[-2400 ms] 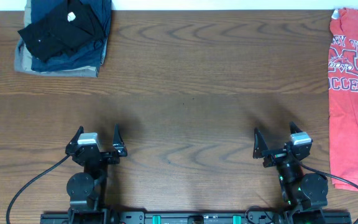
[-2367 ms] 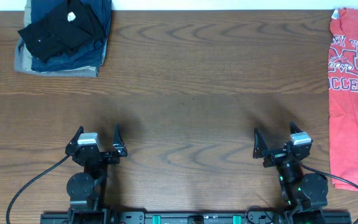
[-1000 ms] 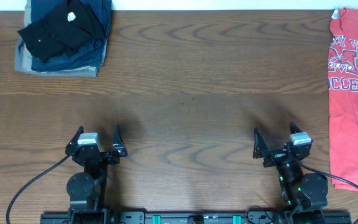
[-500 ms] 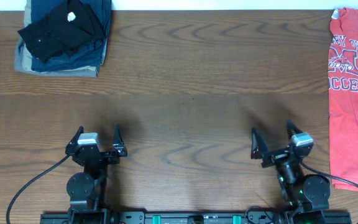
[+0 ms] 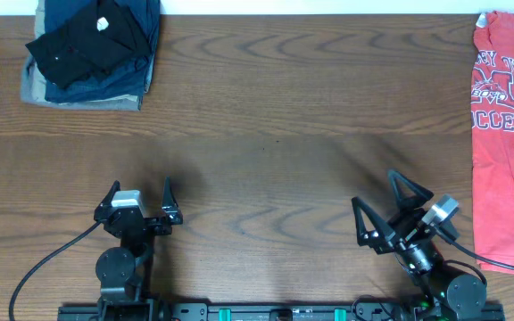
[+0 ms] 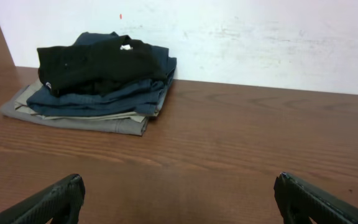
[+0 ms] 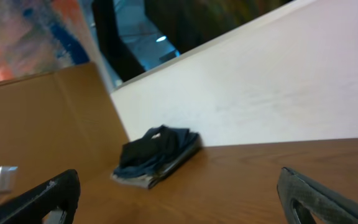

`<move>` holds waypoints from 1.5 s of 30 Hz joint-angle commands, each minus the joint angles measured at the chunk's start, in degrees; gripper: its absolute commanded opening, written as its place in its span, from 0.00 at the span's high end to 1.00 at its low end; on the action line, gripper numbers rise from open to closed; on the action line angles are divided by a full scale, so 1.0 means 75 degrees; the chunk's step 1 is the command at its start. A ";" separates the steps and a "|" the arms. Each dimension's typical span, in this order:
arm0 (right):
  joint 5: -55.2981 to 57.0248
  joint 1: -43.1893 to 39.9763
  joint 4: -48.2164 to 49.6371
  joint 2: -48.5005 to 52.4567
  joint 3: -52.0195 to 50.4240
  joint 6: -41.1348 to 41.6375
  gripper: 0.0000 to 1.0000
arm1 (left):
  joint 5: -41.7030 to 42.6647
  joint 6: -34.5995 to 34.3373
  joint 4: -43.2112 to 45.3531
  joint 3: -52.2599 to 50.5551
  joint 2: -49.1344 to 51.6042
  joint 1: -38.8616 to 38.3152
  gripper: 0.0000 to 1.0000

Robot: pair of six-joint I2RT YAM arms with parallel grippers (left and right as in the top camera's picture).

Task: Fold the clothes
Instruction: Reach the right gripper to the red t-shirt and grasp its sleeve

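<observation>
The orange-red T-shirt [image 5: 505,134] lies flat along the table's right edge in the overhead view, its dark lettering near the far end. My right gripper [image 5: 377,207] is open and empty at the front right, turned toward the far left, left of the shirt. My left gripper [image 5: 139,194] is open and empty at the front left. Both wrist views show open fingertips over bare wood: left [image 6: 179,198], right [image 7: 179,196]. The shirt is out of both wrist views.
A stack of folded black, navy and khaki garments [image 5: 92,53] sits at the far left corner; it also shows in the left wrist view [image 6: 95,81] and the right wrist view [image 7: 157,155]. A white wall [image 6: 260,37] runs behind the table.
My right gripper has swung and tilted toward the left, away from the shirt. The left arm and the shirt have not moved.
</observation>
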 commanded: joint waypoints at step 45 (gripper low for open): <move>0.4724 -0.6225 -0.5555 1.4248 1.1692 -0.5112 0.01 | -0.0233 -0.0064 -0.0277 -0.0140 -0.0006 0.0035 0.02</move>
